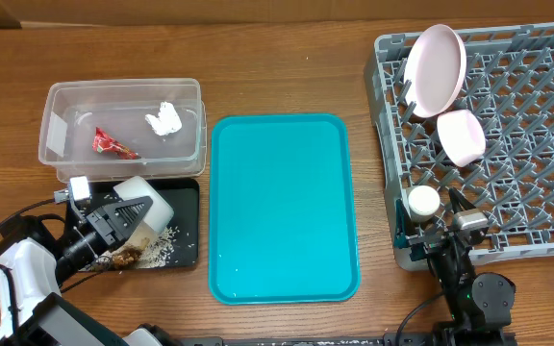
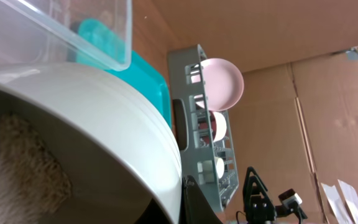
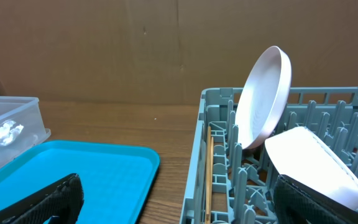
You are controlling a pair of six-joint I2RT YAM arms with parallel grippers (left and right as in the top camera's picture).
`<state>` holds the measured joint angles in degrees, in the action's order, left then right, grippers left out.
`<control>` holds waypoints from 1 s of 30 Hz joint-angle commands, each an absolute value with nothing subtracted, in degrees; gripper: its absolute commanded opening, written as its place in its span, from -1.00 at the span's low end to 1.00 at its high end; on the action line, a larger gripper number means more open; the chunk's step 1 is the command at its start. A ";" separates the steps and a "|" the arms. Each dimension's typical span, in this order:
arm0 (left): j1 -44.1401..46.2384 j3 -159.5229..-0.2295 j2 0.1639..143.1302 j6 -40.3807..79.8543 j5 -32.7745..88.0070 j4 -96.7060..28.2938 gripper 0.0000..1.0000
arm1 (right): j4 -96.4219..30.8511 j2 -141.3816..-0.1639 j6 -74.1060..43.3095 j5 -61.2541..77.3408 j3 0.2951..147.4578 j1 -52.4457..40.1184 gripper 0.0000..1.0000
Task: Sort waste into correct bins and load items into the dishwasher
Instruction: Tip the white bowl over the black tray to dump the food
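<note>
gripping greyish bowl (image 1: 149,199), left claw (image 1: 126,217) hangs over black tray (image 1: 188,204).

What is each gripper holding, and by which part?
Left gripper grips the greyish round bowl by its rim; right gripper open, holding nothing.

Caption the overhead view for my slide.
Left gripper holds greyish bowl tilted over black tray; plate, pink bowl and cup sit in rack.

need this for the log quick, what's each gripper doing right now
left gripper: shut on the greyish bowl, tipped over the black tray.
right gripper: open, holding nothing.
</note>
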<state>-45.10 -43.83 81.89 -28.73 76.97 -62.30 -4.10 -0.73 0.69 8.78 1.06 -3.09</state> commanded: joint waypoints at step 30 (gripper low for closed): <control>-55.02 -43.31 81.28 -52.51 78.81 -75.79 -0.92 | -3.92 -0.34 0.89 9.06 0.47 -2.87 1.00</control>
<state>-53.25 -43.75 81.87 -51.44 78.81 -75.57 -4.12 -0.73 0.69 8.75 1.06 -3.09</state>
